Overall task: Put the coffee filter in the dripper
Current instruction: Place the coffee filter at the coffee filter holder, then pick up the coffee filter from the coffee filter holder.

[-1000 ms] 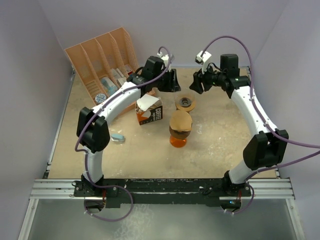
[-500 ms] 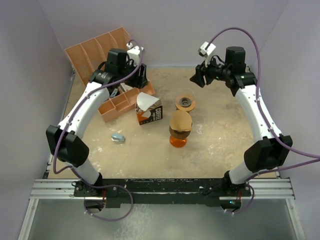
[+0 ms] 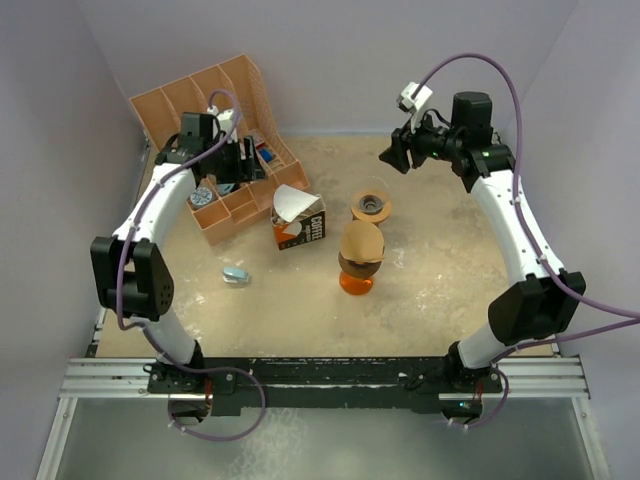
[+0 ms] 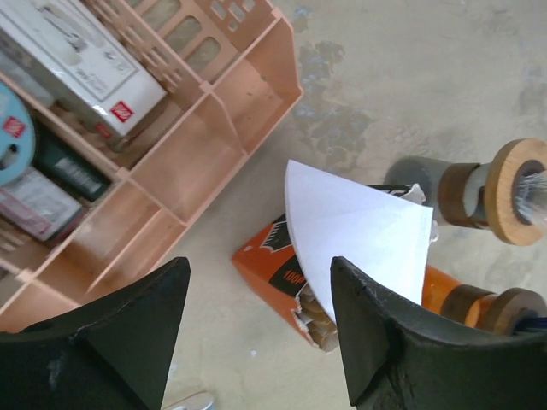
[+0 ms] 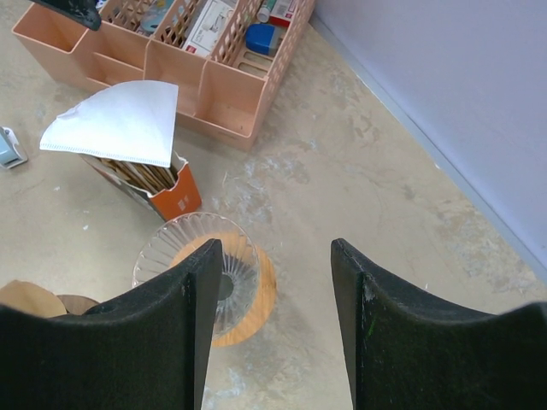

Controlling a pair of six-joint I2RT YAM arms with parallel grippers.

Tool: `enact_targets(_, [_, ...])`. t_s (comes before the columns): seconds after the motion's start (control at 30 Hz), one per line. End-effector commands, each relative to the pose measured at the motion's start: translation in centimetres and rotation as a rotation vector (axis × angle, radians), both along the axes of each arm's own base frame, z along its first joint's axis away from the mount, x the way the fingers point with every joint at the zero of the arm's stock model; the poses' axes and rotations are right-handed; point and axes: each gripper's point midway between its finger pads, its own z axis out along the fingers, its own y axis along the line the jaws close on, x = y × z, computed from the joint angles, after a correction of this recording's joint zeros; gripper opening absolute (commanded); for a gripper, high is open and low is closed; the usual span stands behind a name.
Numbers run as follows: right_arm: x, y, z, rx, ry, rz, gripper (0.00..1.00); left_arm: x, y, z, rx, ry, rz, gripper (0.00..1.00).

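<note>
Holds left pincer [image 4: 255, 278] wide apart, gripping nothing, near white coffee filter [image 4: 359, 231] poking from orange box [image 3: 300, 230]; holds right pincer [image 5: 275, 256] parted, empty, near glass dripper [image 5: 195, 248], just beside that box on surface [image 3: 440, 285].

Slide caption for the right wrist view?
Open right end effector near glass dripper; white filter sticking from orange box.

Tan table [image 3: 450, 285], scuffed and blotched with whitish smears. Hemmed behind, left and right of the table by plain lilac walls [image 3: 350, 60]. Edged along the table's near side with an aluminium rail [image 3: 100, 378], dull grey surface [image 3: 330, 452] past that edge. Lit evenly, with soft shadows only.
</note>
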Motion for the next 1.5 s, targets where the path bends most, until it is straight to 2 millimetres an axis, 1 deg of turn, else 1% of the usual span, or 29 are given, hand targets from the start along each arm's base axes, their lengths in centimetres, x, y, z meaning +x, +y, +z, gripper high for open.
enact_targets(0.0, [-1.1,0.0,2.1,0.029,-0.049,0.008,0.57,1.0,-2.9,0.1,-0.196,0.039,-0.048,0.65])
enact_targets(0.1, [-1.2,-0.1,1.9,0.028,-0.046,0.004,0.57,1.5,-3.5,-0.7,-0.238,0.075,-0.049,0.66])
enact_targets(0.2, [-1.4,-0.2,1.8,0.025,-0.045,0.003,0.57,1.9,-3.6,-2.1,-0.243,0.122,-0.029,0.66])
enact_targets(0.33, [-1.6,-0.2,1.8,0.025,-0.048,0.002,0.57,1.9,-4.0,-3.3,-0.271,0.169,-0.022,0.63])
enact_targets(0.6, [-1.6,-0.5,0.8,0.012,-0.031,-0.014,0.56,1.3,-5.2,-4.1,-0.349,0.222,-0.048,0.51])
enact_targets(0.93, [-1.7,-0.7,0.5,0.008,-0.027,-0.021,0.56,0.7,-6.3,-5.1,-0.366,0.265,-0.069,0.48])
enact_targets(1.1, [-1.7,-0.7,0.2,0.006,-0.021,-0.023,0.56,0.2,-7.3,-5.1,-0.376,0.276,-0.097,0.4])
enact_targets(1.37, [-1.8,-0.7,-0.2,0.002,-0.014,-0.024,0.56,0.4,-7.3,-4.4,-0.375,0.256,-0.099,0.22])
enact_targets(1.47, [-1.8,-0.8,-0.3,0.0,-0.012,-0.024,0.56,0.6,-7.3,-4.1,-0.376,0.247,-0.103,0.13])
